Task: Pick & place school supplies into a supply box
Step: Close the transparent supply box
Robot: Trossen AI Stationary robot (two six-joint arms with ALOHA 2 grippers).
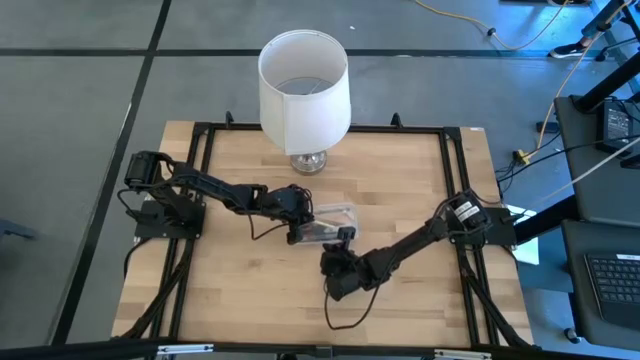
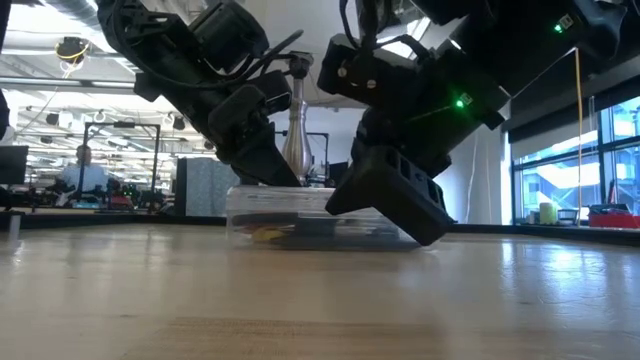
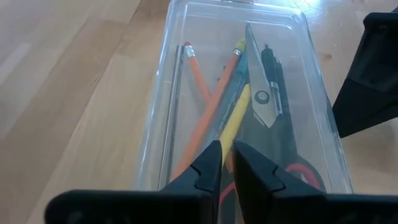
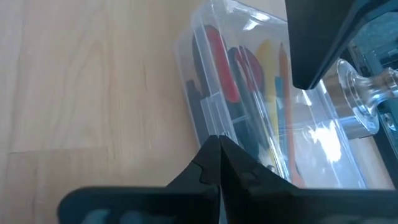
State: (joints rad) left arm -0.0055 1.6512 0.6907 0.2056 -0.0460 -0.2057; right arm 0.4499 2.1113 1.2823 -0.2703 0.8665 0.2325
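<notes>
Left gripper hangs right over the near end of the clear box, its two dark fingers drawn almost together with only a narrow slit between them and nothing held in that slit. Just beyond its fingertips, inside the box, lie an orange pencil, a yellow pencil, a thin dark pen along one wall, and scissors whose metal blades point away from the gripper while their red handle sits close beside the fingers.

Right gripper is fully closed, fingertips pressed together and empty, with its tip at the outer wall of the same box, away from the end where the red scissor handles show through the plastic. Past this gripper, the yellow pencil and orange pencil run lengthwise inside the box, and the glass base of a lamp stands just beyond the far side of the box.

From above, the box lies between the two grippers, the left gripper on one end and the right gripper at the other, near the middle of the wooden table. A white lampshade stands farther off, past the box from both grippers. From table level the box rests flat on the wood with both dark grippers reaching down to it
</notes>
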